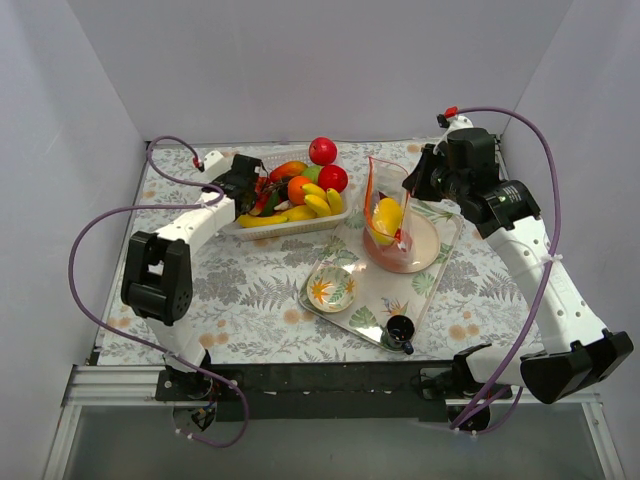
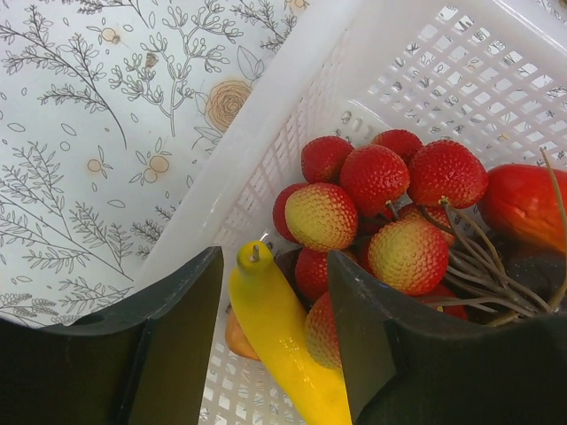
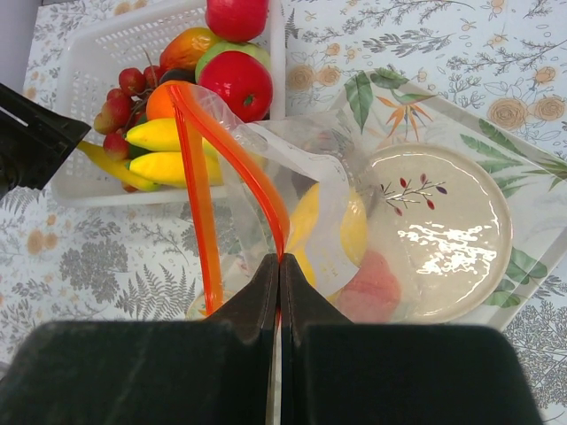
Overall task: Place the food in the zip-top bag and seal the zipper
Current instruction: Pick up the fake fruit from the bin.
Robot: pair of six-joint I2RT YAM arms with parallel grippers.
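The food lies piled in a white slotted basket (image 1: 300, 228): bananas, an orange, red apples (image 1: 322, 150) and a bunch of red lychee-like fruits (image 2: 372, 177). My left gripper (image 2: 275, 258) reaches into the basket's left end, its jaws open on either side of a yellow banana (image 2: 279, 328). The zip-top bag (image 3: 328, 177) stands upright over a plate, with a yellow piece (image 3: 306, 221) and a pinkish piece (image 3: 372, 288) inside. Its mouth gapes. My right gripper (image 3: 279, 261) is shut on the red-orange zipper (image 3: 235, 150) at the mouth's right end.
A clear leaf-patterned tray (image 1: 440, 270) holds the pale plate (image 1: 425, 245) under the bag, a small floral bowl (image 1: 330, 287) and a small dark cup (image 1: 400, 330). The basket sits just left of the tray. White walls enclose the table on three sides.
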